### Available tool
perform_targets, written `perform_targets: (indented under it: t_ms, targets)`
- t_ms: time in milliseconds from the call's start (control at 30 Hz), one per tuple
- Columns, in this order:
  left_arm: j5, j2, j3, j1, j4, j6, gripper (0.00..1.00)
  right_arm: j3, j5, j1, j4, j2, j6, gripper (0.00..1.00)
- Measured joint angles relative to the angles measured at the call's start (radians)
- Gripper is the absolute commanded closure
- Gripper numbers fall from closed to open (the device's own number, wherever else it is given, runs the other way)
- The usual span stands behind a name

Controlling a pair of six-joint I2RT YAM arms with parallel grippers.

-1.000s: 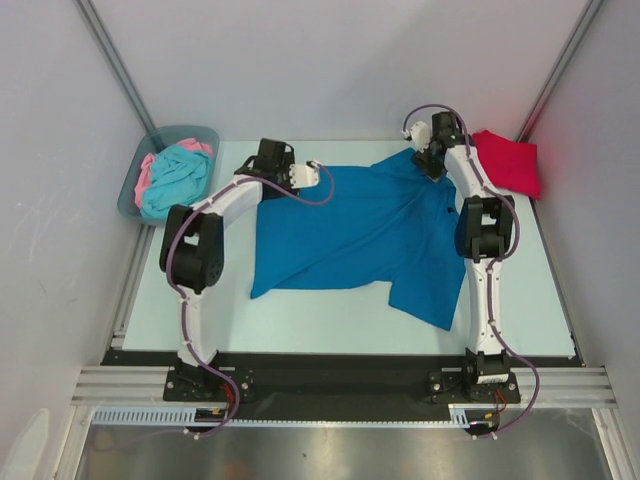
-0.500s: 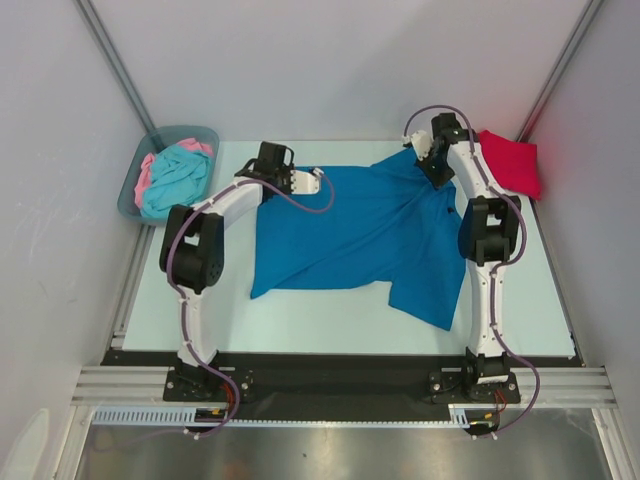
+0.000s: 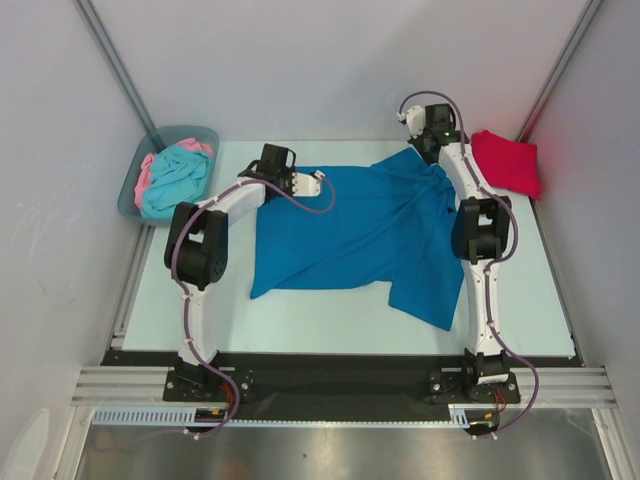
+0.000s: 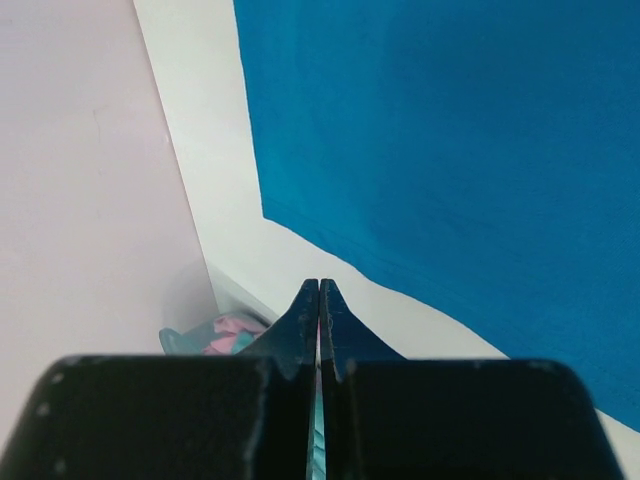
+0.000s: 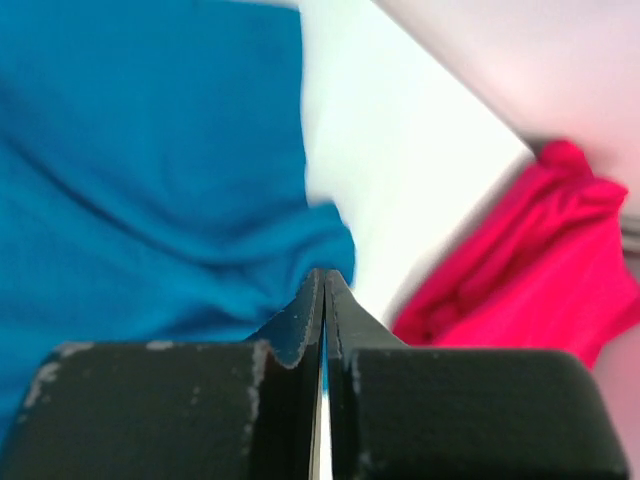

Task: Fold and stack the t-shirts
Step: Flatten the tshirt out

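On table [image 3: 300, 310], blue t-shirt [image 3: 370, 220] spread out

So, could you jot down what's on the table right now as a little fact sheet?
Blue t-shirt: spread out on the table, unfolded
Red t-shirt: roughly folded, far right corner
Bin: far left, holding a turquoise shirt and a pink shirt
Left gripper: shut, empty, by the blue shirt's left edge
Right gripper: shut on the blue shirt, by its far right corner

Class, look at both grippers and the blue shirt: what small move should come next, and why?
Probably keep the right gripper shut and move the cloth it holds: the blue t-shirt is spread out yet unfolded, and the left gripper is empty.
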Motion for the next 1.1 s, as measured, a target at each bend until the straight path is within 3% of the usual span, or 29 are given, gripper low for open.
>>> perform_targets:
  t_ms: [333,833,1100]
  targets:
    - [-0.004,0.0,0.029,-0.006,0.002,-0.018,1.0,0.018,0.026,0.053,0.126,0.158,0.009,1.0]
    - [-0.023,0.0,0.082,-0.009,-0.005,-0.029,1.0,0.043,0.042,0.056,0.203,0.196,0.021,1.0]
    - [-0.031,0.0,0.085,-0.011,-0.006,-0.039,1.0,0.074,0.131,0.055,0.307,0.249,-0.062,1.0]
